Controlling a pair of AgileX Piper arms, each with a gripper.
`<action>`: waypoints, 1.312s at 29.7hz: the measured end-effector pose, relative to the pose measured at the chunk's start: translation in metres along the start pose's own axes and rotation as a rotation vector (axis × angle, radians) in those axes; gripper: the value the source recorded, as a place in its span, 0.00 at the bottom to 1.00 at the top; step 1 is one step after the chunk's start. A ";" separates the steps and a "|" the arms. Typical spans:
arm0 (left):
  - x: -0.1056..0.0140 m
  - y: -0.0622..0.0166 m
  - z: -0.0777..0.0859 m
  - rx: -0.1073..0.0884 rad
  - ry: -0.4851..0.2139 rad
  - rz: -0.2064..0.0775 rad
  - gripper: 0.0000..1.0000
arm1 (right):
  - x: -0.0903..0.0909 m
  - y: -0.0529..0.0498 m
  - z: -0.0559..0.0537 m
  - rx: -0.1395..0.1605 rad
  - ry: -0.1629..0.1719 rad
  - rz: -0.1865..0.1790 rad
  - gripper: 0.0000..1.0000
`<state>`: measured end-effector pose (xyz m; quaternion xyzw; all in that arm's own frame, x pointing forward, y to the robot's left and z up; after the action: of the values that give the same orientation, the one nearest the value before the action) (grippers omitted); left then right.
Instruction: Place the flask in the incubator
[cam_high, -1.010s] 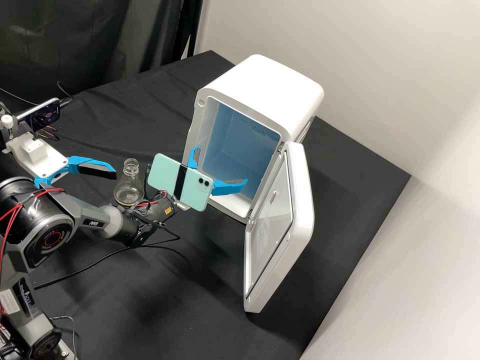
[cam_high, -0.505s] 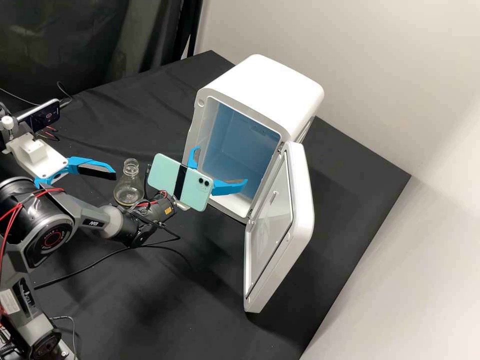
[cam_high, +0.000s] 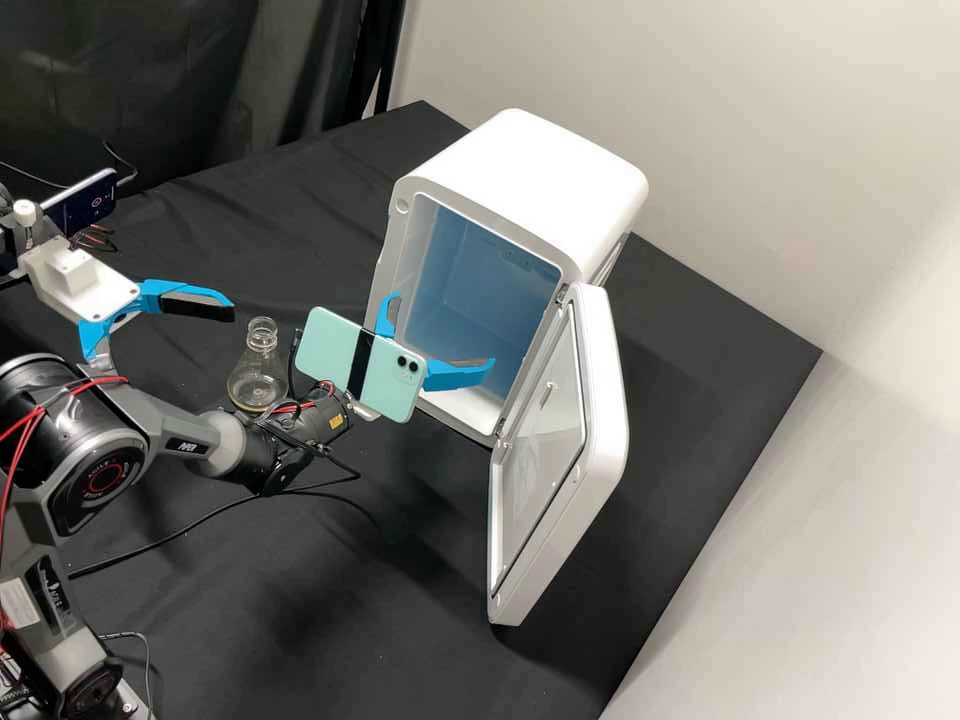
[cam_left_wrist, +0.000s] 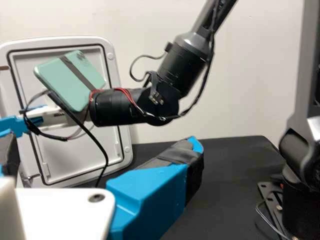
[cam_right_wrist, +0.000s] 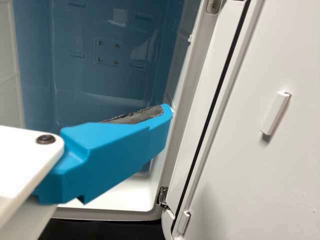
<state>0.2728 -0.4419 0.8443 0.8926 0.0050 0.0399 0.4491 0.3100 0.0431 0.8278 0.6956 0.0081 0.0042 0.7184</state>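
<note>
A clear glass flask stands upright on the black bench, left of the white incubator. The incubator's door hangs open to the right, showing a blue chamber. My right gripper is open at the mouth of the chamber, about halfway up; one of its fingers lies by the door hinge. My left gripper hangs open above and to the left of the flask, apart from it, with nothing between its fingers.
A teal phone is mounted on the right arm's wrist, just right of the flask. Loose black cables run over the bench in front. A second phone sits at the far left.
My left gripper has risen and drawn back a little from the flask. The right arm, the flask and the door have kept still.
</note>
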 end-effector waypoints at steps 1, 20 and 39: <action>-0.002 -0.0013 0.000 0.000 0.001 -0.005 1.00 | 0.000 0.000 0.000 0.000 0.000 0.000 1.00; -0.049 -0.0127 -0.019 -0.069 0.083 -0.046 1.00 | 0.000 0.000 0.000 0.000 0.000 0.000 1.00; -0.093 -0.0116 -0.031 -0.074 0.367 -0.029 1.00 | 0.000 0.000 0.000 0.000 0.000 0.000 1.00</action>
<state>0.1777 -0.4142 0.8474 0.8530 0.0985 0.1956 0.4737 0.3100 0.0431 0.8278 0.6956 0.0081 0.0042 0.7184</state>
